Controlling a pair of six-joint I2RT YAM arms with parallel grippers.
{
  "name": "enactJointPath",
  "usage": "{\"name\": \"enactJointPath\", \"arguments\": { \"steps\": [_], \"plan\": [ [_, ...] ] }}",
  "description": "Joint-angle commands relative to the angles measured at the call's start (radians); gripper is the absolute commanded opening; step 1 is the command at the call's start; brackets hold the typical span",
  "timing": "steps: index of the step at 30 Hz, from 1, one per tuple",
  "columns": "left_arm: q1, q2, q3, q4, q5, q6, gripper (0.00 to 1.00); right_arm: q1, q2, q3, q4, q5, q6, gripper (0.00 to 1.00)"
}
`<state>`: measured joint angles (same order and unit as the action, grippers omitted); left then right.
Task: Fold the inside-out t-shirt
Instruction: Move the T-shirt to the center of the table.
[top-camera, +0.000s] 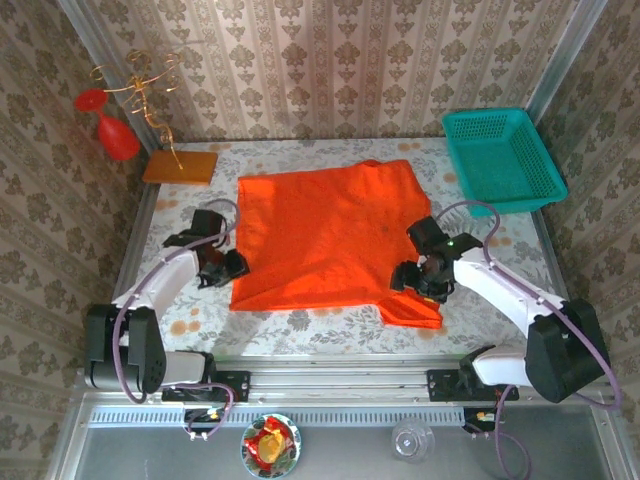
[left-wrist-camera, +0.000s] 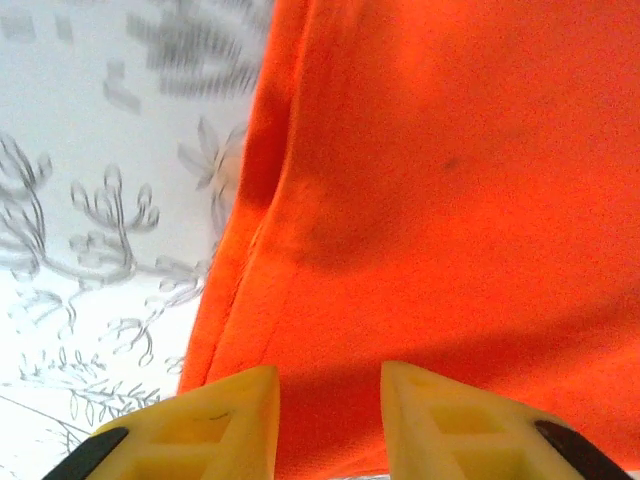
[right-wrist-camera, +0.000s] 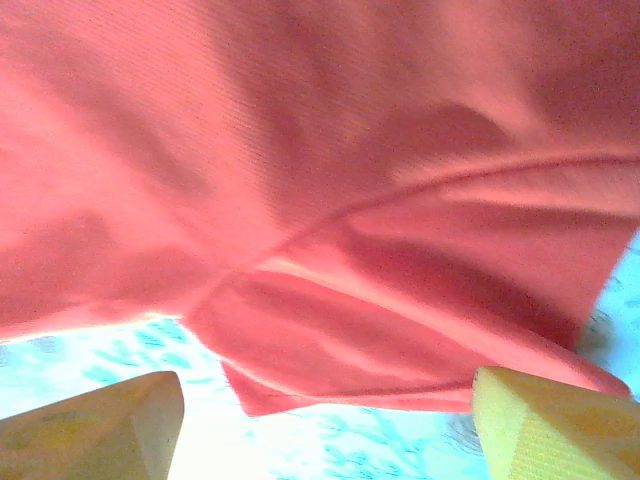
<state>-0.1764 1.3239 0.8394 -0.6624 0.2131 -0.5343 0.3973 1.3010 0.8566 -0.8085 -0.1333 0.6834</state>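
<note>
Yellow fingertips (left-wrist-camera: 225, 420) of the left gripper (left-wrist-camera: 328, 378) are sitting a little way apart, right at the edge of the inside-out t-shirt (top-camera: 325, 235). They are not squeezing anything that I can see. The orange cloth is lying flat just in front of them on the flowery table (top-camera: 180, 320). The right gripper (right-wrist-camera: 328, 385) is standing wide open, and a short sleeve (right-wrist-camera: 400, 350) is lying just ahead of its jaws.

From above, the shirt is lying spread out in the middle of the table, between the two arms. Its long way seems to be running from left to right. The straight bottom edge is pointing at the left gripper, and the sleeves are sticking out on the right gripper's side. So the shirt is lying to the right of the left gripper and to the left of the right gripper. Each gripper is sitting just at its own side of the cloth, so neither arm is looking nearer than the other. I am guessing that each one is going to need to pinch the edge in front of it.

Nothing is printed on the shirt, and no words, tags or brand marks are showing that I can read.
</note>
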Motion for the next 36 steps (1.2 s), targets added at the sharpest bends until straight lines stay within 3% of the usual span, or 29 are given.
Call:
{"name": "enactJointPath", "arguments": {
  "steps": [1, 6, 12, 24, 30, 36],
  "plan": [
    [-0.025, 0.05, 0.064, -0.007, 0.031, 0.04, 0.32, 0.002, 0.056, 0.042, 0.088, -0.101, -0.043, 0.76],
    [-0.083, 0.221, 0.133, 0.057, 0.045, 0.044, 0.3, -0.019, 0.231, 0.103, 0.171, -0.127, -0.075, 0.76],
    [-0.077, 0.34, 0.104, 0.102, 0.0, 0.047, 0.29, -0.051, 0.325, 0.044, 0.223, -0.126, -0.06, 0.74],
    [0.125, 0.091, -0.215, 0.112, 0.014, 0.012, 0.3, 0.023, 0.185, -0.171, 0.226, -0.201, 0.025, 0.71],
    [0.132, 0.044, -0.118, 0.059, 0.018, 0.043, 0.29, 0.012, 0.124, 0.016, 0.103, -0.165, -0.07, 0.69],
    [0.064, 0.112, 0.012, 0.052, 0.039, 0.068, 0.29, -0.127, 0.318, 0.329, 0.071, -0.099, -0.258, 0.68]
  ]
}}
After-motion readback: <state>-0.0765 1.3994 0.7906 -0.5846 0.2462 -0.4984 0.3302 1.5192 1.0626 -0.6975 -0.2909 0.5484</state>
